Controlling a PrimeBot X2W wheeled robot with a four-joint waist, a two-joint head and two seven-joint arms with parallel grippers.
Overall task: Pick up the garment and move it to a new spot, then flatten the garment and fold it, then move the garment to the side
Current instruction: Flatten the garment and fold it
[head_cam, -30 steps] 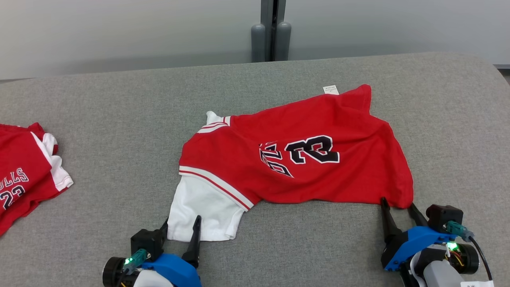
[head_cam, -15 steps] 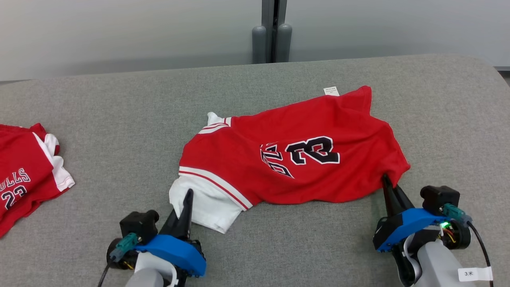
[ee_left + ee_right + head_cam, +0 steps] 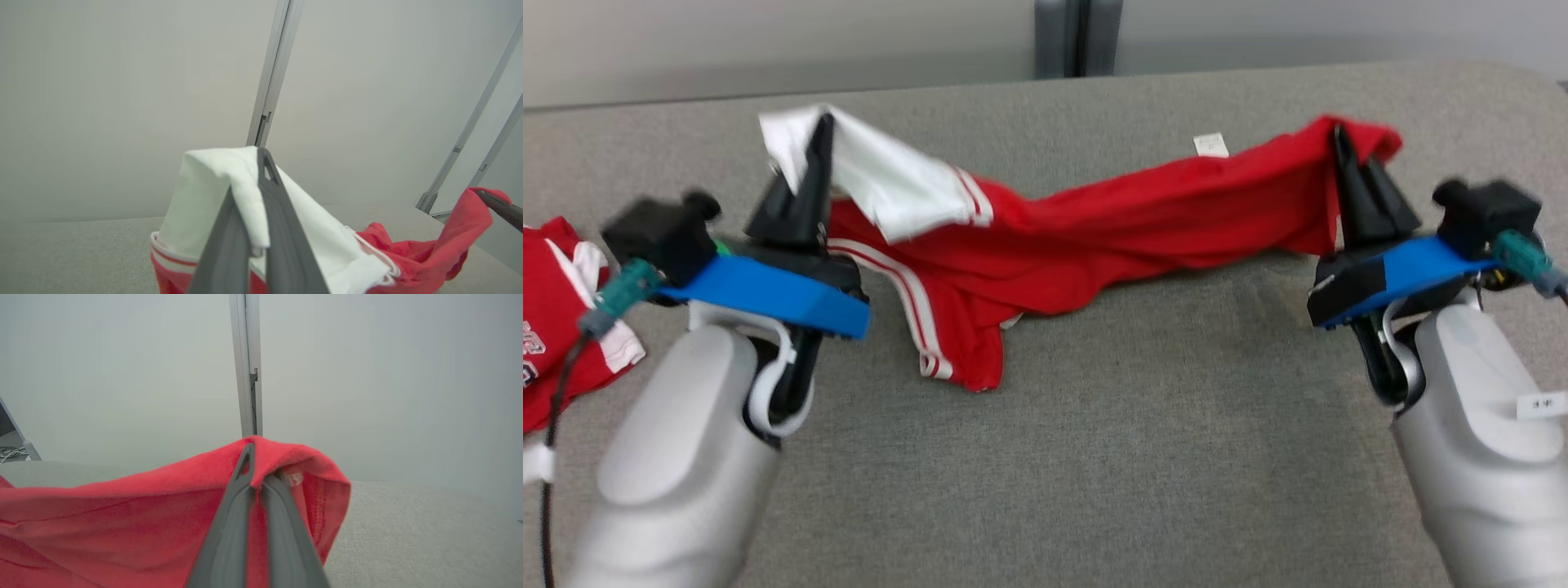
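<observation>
Red garment (image 3: 1094,237) hangs clamped in left end effector (image 3: 821,135) and right end effector (image 3: 1339,139); one other jersey (image 3: 556,302) nearby.

Soft with motion blur across head view. Cropped by left edge: second jersey (image 3: 560,327), lettering cut short, unreadable. Too small to read: white tag (image 3: 1210,144) beyond held jersey (image 3: 1094,237), and label (image 3: 1539,403) on right forearm (image 3: 1470,457). Cut by bottom edge: that forearm and left forearm (image 3: 670,465). Left wrist view: right gripper (image 3: 486,198) cropped at right edge, tip buried in red cloth. Right wrist view: held jersey run off left and bottom edges.
</observation>
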